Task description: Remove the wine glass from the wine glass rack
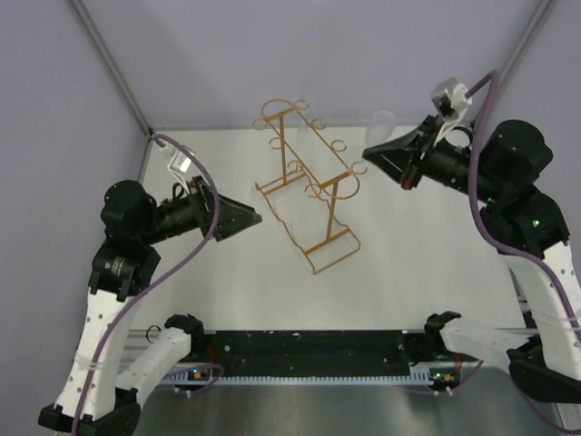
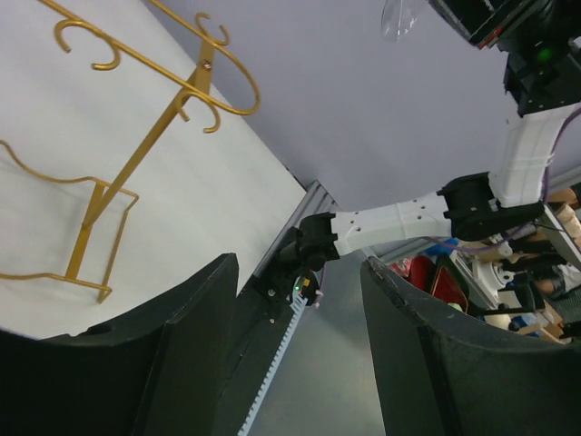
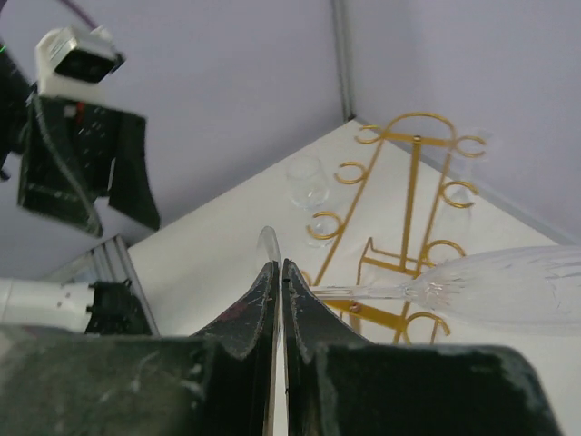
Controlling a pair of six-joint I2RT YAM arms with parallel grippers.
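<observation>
Lavender walls close in a white bench point(image 1: 408, 236). In the top view the wine glass rack point(image 1: 333, 202) stands near the bench's middle, running toward the far edge. The right gripper point(image 1: 366, 154) hangs in the air toward the far right corner, beside the rack and apart from it. The wine glass point(image 1: 383, 123) shows only as a faint clear oval just beyond the tip. The left gripper point(image 1: 259, 216) hovers off the rack's left side, touching nothing.

The left wrist view shows the left arm's fingers point(image 2: 195, 336) well apart with nothing between them. The rack point(image 2: 145, 154) stands to the upper left, and the glass bowl point(image 2: 398, 18) is barely visible at the top.

In the right wrist view the right arm's fingers point(image 3: 259, 304) are pressed together on the glass's thin foot, seen edge-on. The stem runs sideways to the bowl point(image 3: 508, 289), so the glass lies roughly level in the air with the rack point(image 3: 413, 200) behind it. Faint clear shapes near the rack's far loops are too vague to name.

By my judgement the removal itself looks done, since the glass is free of the rails. At most, setting it down somewhere safe remains.
</observation>
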